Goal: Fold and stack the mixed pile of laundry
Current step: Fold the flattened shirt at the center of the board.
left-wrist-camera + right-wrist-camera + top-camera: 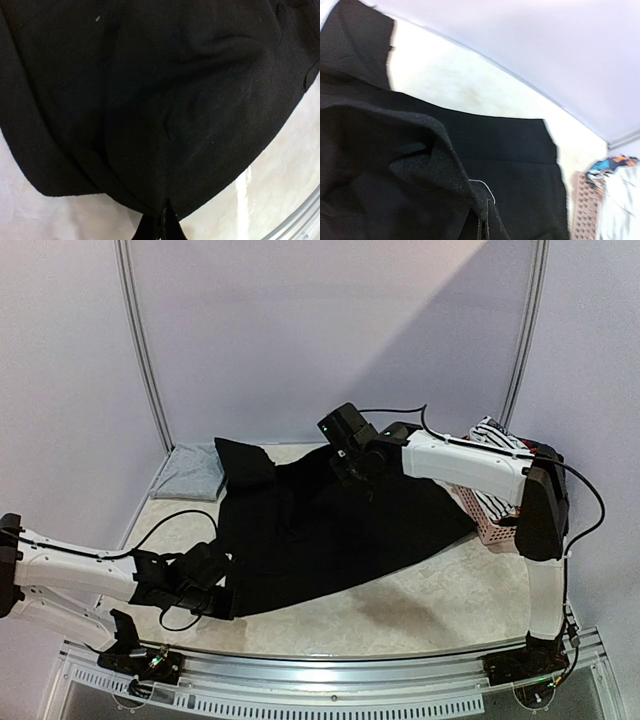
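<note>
Both pairs of jaws are clamped on the large black shirt (320, 535), spread across the pale table (450, 590): left gripper (164, 225) at the near-left edge, right gripper (482, 227) on a raised fold. Right of them, the pink perforated plastic basket (490, 525) holds a white black-striped piece (495, 430) and blue-orange bits (612, 162).

The shirt is black, one garment (190, 472) light grey, the basket (488, 524) pink, a piece (497, 432) white black-striped.

Shirt lies centre; folded garment (190, 472) behind-left, basket (490, 525) w/ laundry (495, 432) on right.
</note>
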Controlling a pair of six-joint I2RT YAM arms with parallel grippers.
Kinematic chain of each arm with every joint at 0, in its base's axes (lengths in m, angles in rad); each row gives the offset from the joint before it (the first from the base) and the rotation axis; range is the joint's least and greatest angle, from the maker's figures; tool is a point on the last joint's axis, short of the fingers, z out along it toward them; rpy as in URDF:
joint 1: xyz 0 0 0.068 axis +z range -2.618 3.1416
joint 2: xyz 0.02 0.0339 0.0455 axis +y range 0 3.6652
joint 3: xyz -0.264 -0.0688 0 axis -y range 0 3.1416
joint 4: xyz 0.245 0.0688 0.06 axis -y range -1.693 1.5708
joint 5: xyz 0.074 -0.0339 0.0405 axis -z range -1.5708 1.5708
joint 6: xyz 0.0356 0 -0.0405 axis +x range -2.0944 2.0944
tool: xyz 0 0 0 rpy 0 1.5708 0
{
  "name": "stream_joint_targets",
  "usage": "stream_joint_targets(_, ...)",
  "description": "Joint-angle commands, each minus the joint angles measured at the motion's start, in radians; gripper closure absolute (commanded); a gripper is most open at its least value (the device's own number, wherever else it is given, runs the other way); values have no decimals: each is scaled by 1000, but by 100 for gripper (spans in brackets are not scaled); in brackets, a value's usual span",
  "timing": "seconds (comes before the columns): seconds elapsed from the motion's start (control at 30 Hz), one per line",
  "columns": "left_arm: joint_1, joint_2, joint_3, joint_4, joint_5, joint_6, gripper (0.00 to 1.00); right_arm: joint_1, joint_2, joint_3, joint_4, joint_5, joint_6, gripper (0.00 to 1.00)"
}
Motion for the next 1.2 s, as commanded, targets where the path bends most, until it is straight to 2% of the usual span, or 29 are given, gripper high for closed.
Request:
stream_joint_targets(0.0,-6,-28,-10,-64,-92,-2,100,-26,-104,-108,2,152,-29,100)
stream_joint_targets(0.3,23,-30,-14,-112,-143,-14,100,-39,-295,-420,133,247,-148,100)
stream_joint_targets(0.43,31,-25,-19,-107,-144,-16,100,-54,-319,-507,160,254,-144,100)
stream_joint_targets(0.8,77,-22,-36,-113,-147,-18,100,-87,-254,-677,184,345,-37,100)
stream_joint_targets(1.17,129,-99,-75,-123,-151,-34,100,-102,-199,-725,118,340,84,100)
